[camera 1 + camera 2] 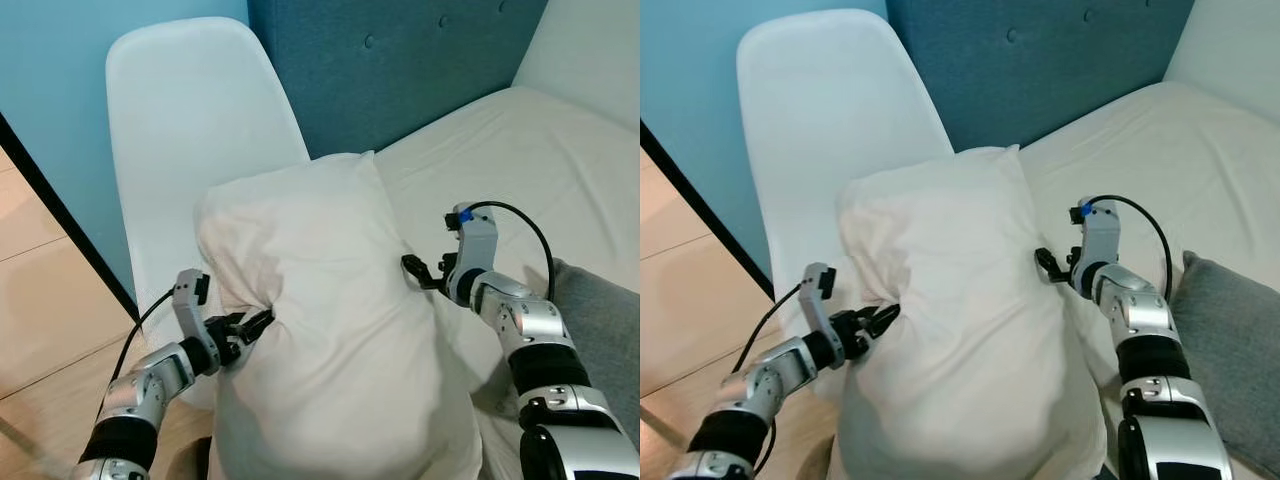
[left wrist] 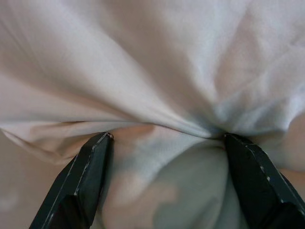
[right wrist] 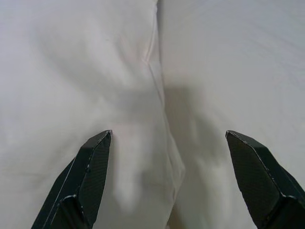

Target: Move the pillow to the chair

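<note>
A large cream pillow [image 1: 320,330] stands up between my two arms, leaning partly over the seat of the white plastic chair [image 1: 190,120] and partly over the bed's edge. My left gripper [image 1: 255,325] presses into the pillow's left side, fingers apart, with the fabric puckered between the tips [image 2: 167,138]. My right gripper [image 1: 412,268] is open at the pillow's right side, its tips close to the pillow's seam [image 3: 152,71]. The pillow hides most of the chair seat.
The bed [image 1: 520,150] with a white sheet spreads to the right, against a dark blue padded headboard [image 1: 400,60]. A grey cushion [image 1: 600,320] lies at the right edge. Wooden floor [image 1: 40,320] shows on the left, beside a light blue wall.
</note>
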Controlling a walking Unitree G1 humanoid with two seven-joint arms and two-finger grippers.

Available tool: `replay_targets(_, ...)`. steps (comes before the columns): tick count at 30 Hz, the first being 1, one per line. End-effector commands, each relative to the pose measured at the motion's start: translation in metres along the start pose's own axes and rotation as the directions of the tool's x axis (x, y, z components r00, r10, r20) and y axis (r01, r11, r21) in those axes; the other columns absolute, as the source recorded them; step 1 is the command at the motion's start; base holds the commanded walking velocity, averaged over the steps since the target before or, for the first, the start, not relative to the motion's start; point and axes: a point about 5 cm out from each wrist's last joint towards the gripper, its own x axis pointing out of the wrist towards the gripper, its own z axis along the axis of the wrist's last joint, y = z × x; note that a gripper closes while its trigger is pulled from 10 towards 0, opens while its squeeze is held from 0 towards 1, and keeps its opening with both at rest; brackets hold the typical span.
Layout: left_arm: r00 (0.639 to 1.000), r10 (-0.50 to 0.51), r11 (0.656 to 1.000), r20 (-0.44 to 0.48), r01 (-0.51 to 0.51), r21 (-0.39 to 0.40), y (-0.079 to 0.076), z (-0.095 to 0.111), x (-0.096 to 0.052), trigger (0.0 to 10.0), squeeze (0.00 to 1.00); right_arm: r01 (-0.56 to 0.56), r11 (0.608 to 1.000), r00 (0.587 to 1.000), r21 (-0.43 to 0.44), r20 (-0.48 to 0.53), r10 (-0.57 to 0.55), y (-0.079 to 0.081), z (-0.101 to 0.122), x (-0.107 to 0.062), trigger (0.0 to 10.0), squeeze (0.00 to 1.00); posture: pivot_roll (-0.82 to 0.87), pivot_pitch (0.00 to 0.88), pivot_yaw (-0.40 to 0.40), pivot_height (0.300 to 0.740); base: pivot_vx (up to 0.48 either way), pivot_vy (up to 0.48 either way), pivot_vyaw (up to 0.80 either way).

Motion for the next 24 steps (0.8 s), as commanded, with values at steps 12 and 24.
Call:
replay_targets(12, 0.997, -0.067, 0.992, -0.024, 0.064, -0.106, -0.003, -0.009, 0.006, 0.0, 0.0, 0.017, 0.999, 1.0, 0.029, -0.004, -0.017, -0.003, -0.003, -0.003, 10.0, 0.0, -0.18, 0.209, -0.01, 0.571, 0.0, 0.0, 0.0)
replay_targets(24, 0.989, -0.139, 0.988, 0.057, 0.143, -0.064, -0.011, 0.021, 0.009, 0.0, 0.0, 0.02, 0.999, 1.0, 0.039, -0.001, -0.02, -0.001, -0.003, -0.001, 10.0, 0.0, -0.17, 0.189, -0.003, 0.571, 0.0, 0.0, 0.0)
